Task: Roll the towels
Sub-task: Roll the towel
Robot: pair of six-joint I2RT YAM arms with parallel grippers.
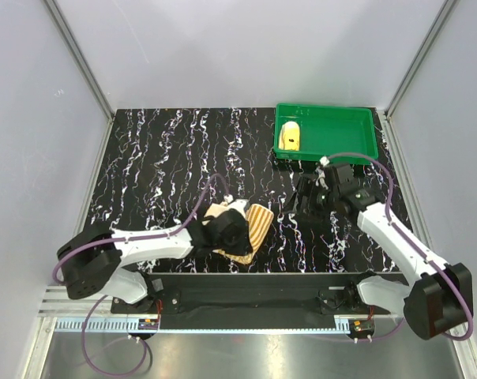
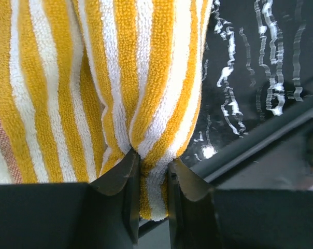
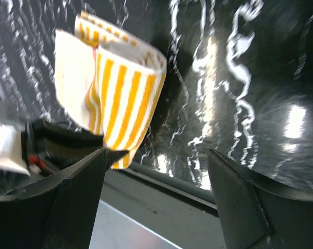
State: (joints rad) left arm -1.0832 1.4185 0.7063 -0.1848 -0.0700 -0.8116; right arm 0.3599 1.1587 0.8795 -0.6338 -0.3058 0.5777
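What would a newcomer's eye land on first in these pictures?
The striped towel, orange-yellow and cream, sits bunched near the front edge of the black table, with the left end effector pinching a fold of it. Next comes the green tray at the far right, a bright yellow towel inside, with the right end effector open nearby.

The table (image 1: 167, 158) has a black top veined with white marbling, glossy enough to throw back lamp glare. Two things lie directly on it. The striped towel (image 1: 258, 225), orange-yellow and cream, lies folded over on itself at the fingertips of the left gripper (image 1: 232, 230), touching them, close to the table's near edge. The green tray (image 1: 325, 108) stands just beyond the right gripper (image 1: 308, 207), at the far right corner. The towel lies to that gripper's left, apart from it
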